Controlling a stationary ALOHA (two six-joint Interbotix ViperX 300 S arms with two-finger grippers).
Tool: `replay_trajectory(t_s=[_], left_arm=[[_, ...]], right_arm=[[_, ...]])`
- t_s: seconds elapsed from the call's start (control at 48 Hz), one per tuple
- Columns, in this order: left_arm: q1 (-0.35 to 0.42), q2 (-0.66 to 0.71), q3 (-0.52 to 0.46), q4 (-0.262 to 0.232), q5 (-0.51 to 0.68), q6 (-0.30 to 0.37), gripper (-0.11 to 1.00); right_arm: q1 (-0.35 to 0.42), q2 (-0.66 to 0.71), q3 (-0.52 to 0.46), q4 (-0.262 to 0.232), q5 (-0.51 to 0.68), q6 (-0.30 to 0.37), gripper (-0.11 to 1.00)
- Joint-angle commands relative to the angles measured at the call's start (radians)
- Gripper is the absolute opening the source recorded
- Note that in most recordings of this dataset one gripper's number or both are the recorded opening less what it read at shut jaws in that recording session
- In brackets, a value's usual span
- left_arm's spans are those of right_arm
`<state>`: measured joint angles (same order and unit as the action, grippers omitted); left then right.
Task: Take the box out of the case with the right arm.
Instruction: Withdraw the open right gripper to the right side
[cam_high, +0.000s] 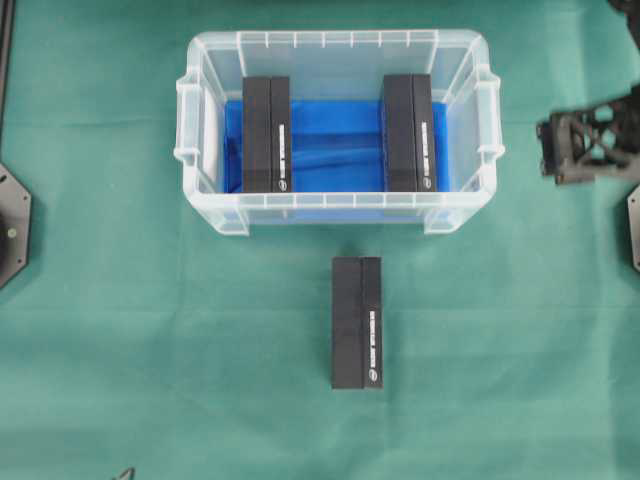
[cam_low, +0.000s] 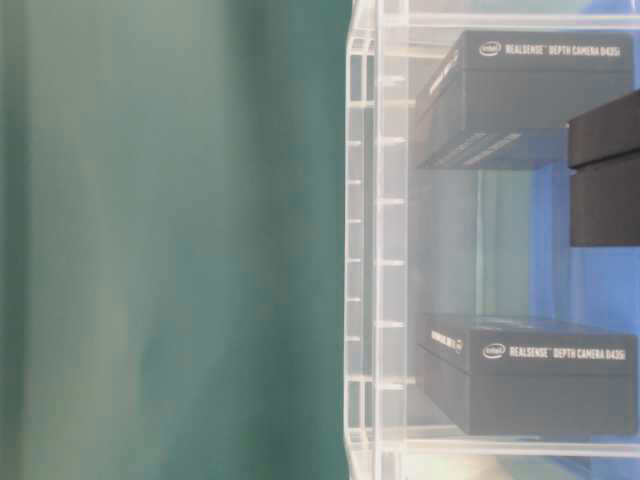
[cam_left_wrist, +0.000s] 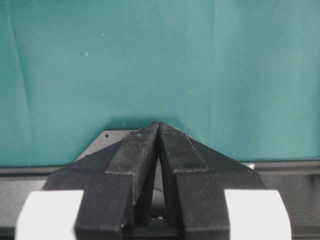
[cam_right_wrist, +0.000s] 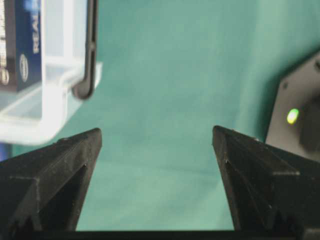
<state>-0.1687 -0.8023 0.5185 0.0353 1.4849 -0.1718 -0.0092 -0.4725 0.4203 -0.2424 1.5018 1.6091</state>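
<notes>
Overhead view shows one box (cam_high: 357, 322) already outside the case (cam_high: 338, 212) at lower centre, two inside, right gripper (cam_high: 585, 148) jaws spread empty, left gripper (cam_left_wrist: 159, 131) jaws closed.

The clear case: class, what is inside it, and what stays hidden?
Inside the case stand two black boxes, the left box and the right box, on a blue sheet. The sheet beneath each box is covered.

robot lab bench — green cloth (cam_high: 120, 300); black arm bases (cam_high: 12, 225) at the edges
</notes>
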Motion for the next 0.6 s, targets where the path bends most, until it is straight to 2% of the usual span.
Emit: replay_trajectory(t_s=[0.0,0.104,0.229,0.583], left_arm=[[0.002,0.006,-0.011,0.002,-0.002,0.005,0.00],[0.002,0.005,-0.011,0.002,0.000,0.003,0.00],[0.002,0.005,-0.011,0.002,-0.002,0.003,0.00],[0.002,0.005,-0.011,0.002,0.000,0.003,0.00]], right_arm=[[-0.078,-0.008,-0.008,-0.005,-0.020,-0.063,0.88],[-0.160,-0.006,-0.005,0.000,-0.041,-0.146,0.88],[-0.215,-0.006,-0.005,0.009,-0.063,-0.198,0.88],[-0.224,0.000,-0.005,0.023,-0.072,-0.209,0.88]])
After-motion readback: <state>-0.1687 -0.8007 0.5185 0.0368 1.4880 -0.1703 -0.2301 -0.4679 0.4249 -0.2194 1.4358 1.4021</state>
